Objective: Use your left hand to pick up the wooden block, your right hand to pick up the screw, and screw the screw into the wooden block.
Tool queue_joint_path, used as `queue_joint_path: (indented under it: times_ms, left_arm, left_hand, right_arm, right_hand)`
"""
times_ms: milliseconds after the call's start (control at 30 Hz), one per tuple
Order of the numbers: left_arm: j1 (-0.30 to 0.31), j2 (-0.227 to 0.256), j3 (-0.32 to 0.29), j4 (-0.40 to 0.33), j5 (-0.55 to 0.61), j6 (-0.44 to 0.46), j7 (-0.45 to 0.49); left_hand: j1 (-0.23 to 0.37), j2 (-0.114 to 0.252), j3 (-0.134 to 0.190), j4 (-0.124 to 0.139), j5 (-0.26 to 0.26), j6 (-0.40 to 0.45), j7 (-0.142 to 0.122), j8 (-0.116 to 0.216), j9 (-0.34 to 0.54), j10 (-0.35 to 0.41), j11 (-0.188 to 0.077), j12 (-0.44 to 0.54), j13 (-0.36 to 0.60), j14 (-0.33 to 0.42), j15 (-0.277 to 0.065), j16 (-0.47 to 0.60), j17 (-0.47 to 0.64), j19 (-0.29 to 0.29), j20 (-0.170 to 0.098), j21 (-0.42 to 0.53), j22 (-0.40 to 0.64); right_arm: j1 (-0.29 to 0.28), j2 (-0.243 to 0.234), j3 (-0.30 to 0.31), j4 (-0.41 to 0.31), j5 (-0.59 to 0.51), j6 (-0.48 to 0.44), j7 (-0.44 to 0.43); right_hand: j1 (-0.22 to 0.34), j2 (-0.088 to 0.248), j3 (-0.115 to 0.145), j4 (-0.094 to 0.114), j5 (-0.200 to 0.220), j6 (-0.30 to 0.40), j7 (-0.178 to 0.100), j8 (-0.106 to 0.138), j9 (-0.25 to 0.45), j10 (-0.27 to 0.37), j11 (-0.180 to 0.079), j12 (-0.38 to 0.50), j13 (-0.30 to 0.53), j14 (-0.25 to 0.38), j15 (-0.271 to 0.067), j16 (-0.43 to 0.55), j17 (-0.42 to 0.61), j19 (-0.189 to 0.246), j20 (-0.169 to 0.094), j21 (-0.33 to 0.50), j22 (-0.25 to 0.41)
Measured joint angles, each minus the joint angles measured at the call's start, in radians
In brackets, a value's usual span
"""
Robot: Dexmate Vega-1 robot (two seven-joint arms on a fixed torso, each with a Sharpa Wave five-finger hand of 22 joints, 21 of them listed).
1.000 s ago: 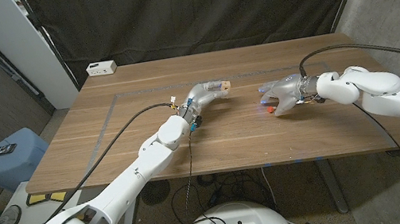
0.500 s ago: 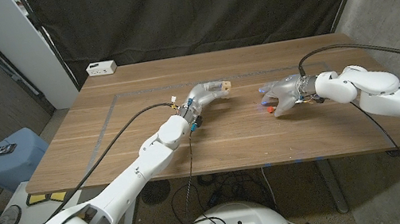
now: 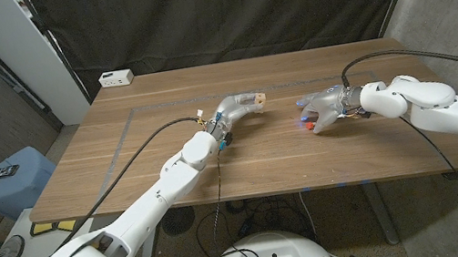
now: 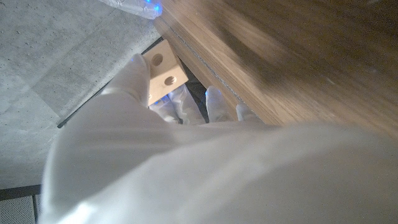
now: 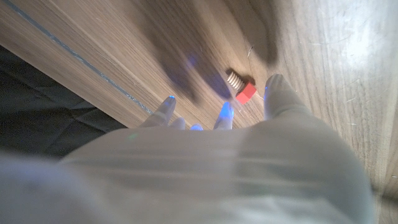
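Near the middle of the tabletop (image 3: 171, 170), the left hand (image 3: 234, 110) holds the wooden block (image 3: 255, 99) between its fingers; in the left wrist view the block (image 4: 165, 71) shows two round holes. Well apart to the right, the right hand (image 3: 323, 110) hovers with fingers spread, holding nothing. The screw (image 5: 240, 86), red-headed with a pale threaded shaft, lies on the wood just beyond the fingertips (image 5: 224, 113), apart from them. A white box (image 3: 116, 77) sits at the far left corner.
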Motion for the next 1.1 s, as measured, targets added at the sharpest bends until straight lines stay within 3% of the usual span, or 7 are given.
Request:
queue_joint_path:
  times_ms: [1100]
  left_arm:
    - [-0.014, -0.006, 0.006, 0.017, -0.002, 0.006, -0.01]
  left_hand:
    - [0.003, 0.011, -0.003, -0.003, -0.004, 0.0, 0.0, -0.004, 0.0, 0.004, -0.004, -0.007, 0.004, 0.0, 0.0, 0.0, 0.0, 0.0, 0.0, 0.0, 0.0]
  right_arm:
    - [0.009, 0.01, -0.016, 0.031, -0.025, 0.027, -0.061]
  right_hand:
    - [0.045, 0.005, 0.026, -0.011, 0.004, 0.116, -0.01, 0.081, 0.032, 0.046, -0.028, 0.007, 0.0, 0.029, -0.014, 0.008, 0.0, 0.026, -0.012, 0.005, 0.0]
